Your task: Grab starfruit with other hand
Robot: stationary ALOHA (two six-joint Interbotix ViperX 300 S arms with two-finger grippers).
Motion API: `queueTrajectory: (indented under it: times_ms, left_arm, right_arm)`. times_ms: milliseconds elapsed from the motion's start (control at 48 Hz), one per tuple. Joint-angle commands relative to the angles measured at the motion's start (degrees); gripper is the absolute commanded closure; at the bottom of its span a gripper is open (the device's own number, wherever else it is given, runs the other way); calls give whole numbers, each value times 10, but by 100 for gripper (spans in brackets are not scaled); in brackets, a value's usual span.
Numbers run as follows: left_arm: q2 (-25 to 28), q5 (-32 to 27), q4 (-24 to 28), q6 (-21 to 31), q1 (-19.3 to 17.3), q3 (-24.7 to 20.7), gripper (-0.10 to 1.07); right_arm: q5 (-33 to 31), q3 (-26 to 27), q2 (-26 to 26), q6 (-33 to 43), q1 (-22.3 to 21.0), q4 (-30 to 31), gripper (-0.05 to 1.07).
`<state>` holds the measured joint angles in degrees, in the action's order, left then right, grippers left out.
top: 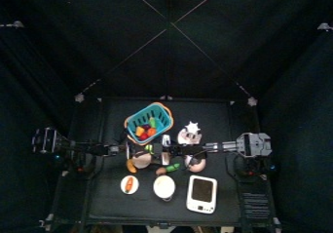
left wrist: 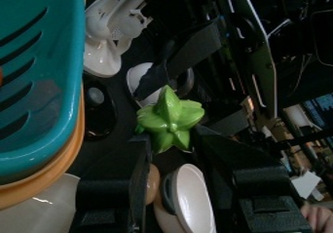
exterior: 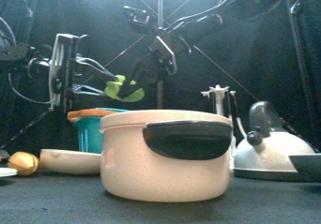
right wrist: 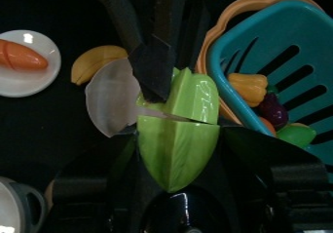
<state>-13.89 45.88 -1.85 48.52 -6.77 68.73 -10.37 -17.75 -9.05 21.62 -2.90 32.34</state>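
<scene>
The green starfruit (right wrist: 180, 130) hangs in the air above the table, left of the middle in the front view (exterior: 124, 89). My right gripper (right wrist: 185, 149) is shut on it, with one jaw on each side. My left gripper (left wrist: 186, 149) is shut too, and the starfruit (left wrist: 170, 122) sits just between its fingertips. One black left finger (right wrist: 152, 44) reaches the fruit's far end in the right wrist view. In the top view the two arms meet at the table's middle (top: 163, 160).
A teal basket (top: 147, 121) with fruit stands behind the arms. In front are a plate with a carrot (top: 130, 184), a white bowl (top: 164, 187) and a cream pot (exterior: 166, 155). A kettle (exterior: 268, 141) stands at the right. A white stand (top: 192, 130) is beside the basket.
</scene>
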Motion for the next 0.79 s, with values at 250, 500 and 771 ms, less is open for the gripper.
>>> queueTrajectory:
  times_ms: [250, 500, 771]
  left_arm:
    - [-5, 4, -2, 0, -4, -3, 44]
    - [-5, 3, -1, 0, -5, -3, 43]
    - [1, 2, 34, 0, -4, -16, 19]
  right_arm:
    - [3, 2, 25, 1, 0, -3, 41]
    - [3, 2, 25, 1, 0, -3, 41]
    - [25, 9, 23, 0, 2, -2, 41]
